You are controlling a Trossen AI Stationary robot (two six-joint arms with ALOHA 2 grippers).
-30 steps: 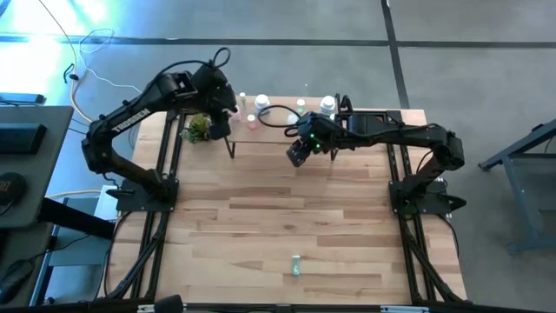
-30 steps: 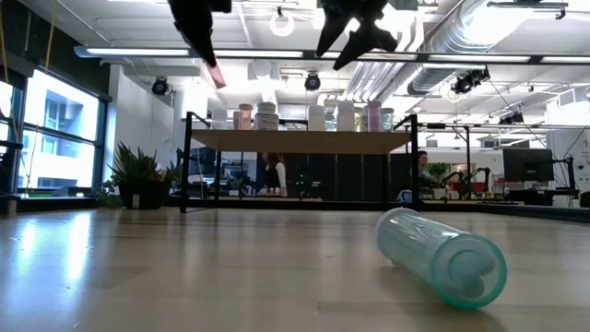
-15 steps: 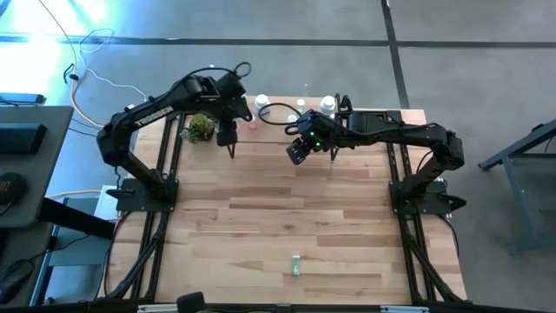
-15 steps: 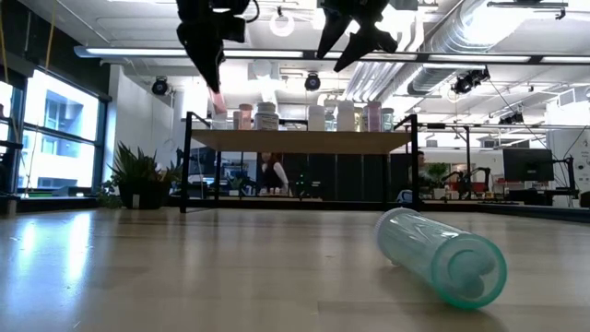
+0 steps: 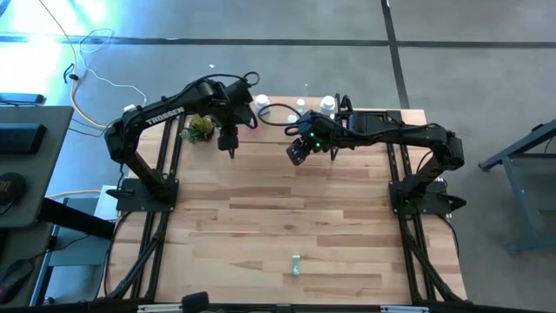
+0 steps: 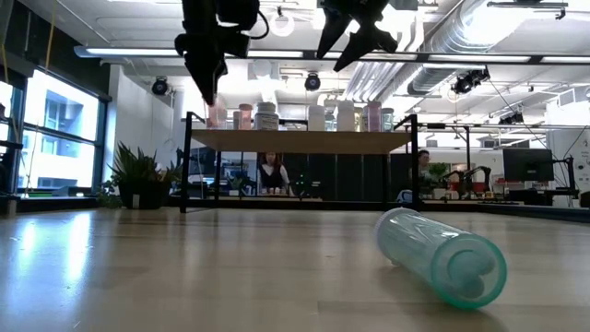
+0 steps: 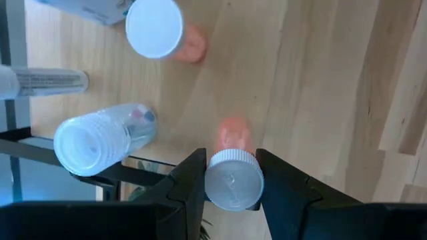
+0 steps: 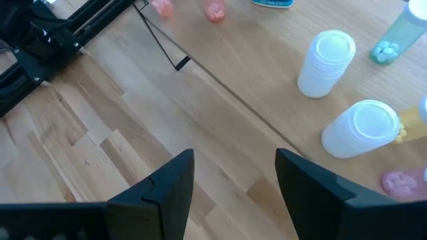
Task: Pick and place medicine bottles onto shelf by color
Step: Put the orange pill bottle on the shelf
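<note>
The left gripper (image 7: 231,190) is clamped on a small pink bottle (image 7: 233,179) with a white cap, holding it upright over the left end of the shelf (image 6: 300,140), which runs along the table's far edge. From down low the bottle (image 6: 215,112) looks to be at or just above the plank, beside the other pink and white bottles lined up there; I cannot tell whether its base is touching yet. So this reads as the placing step for a pink one, going in with its own colour. What comes next, I would say, is to settle it flat on the wood, let go, and lift straight up so the neighbours are not knocked. The right gripper (image 8: 233,177) hangs with its fingers apart and nothing between them, just outside the shelf's near edge towards the middle. One green bottle (image 6: 441,254) lies on its side near the table's front edge, not yet sorted.
</note>
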